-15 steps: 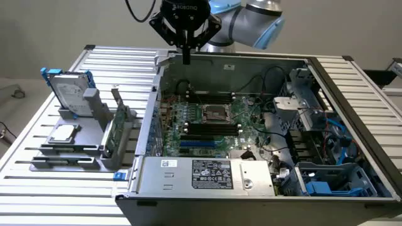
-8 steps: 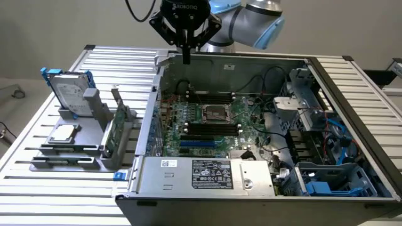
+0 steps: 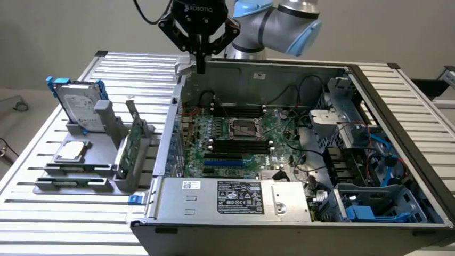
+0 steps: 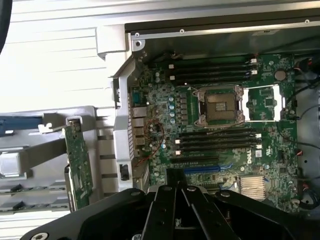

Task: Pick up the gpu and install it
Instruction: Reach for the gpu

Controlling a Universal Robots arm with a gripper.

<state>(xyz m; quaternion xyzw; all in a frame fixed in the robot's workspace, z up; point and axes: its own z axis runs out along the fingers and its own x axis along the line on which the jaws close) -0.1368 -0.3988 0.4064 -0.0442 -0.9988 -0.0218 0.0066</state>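
shut pincer over the case's motherboard, gpu parked in the rack beside the case

the gpu (image 3: 127, 152) stands on edge in a grey rack (image 3: 105, 128) just outside the case (image 3: 284, 240), on the exterior view's left of it. its lower edge is sunk in the rack's slot, and its cooler face is hard to make out, so only green board and the metal bracket show. the arm (image 3: 284, 21) is cut off by the frame above the case, wrist bent so the pincer (image 3: 201, 66) points straight down over the case's motherboard. its fingers are pressed together on nothing. the gpu is well apart from the pincer, lower and outside the case wall. in the wrist view the pincer's black body hides part of the motherboard (image 4: 220, 115).
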